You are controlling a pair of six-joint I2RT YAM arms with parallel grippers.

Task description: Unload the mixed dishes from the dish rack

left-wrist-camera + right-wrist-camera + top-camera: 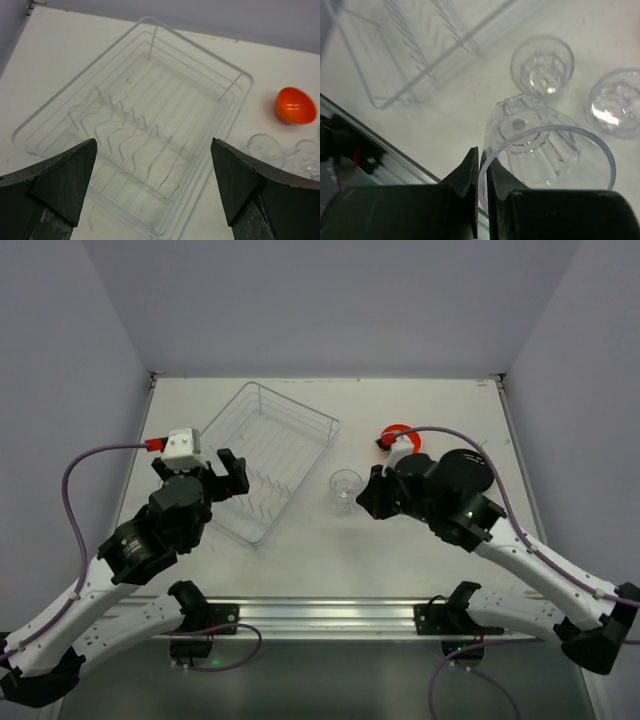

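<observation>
Set tumbler (545,150), rim pinched tight in right gripper (480,160), upright just right of rack (280,455) (left gripper (154,150) wide apart beside rack), releasing only once settled.

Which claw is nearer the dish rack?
Left. The left claw hangs open over the dish rack's left edge; the right claw pinches a tumbler rim off its right side.

Soft, even overhead light; white table (400,562) bright, shadows faint. Wrist views softer, close foreground blurred; glints on clear tumbler (545,145).
</observation>
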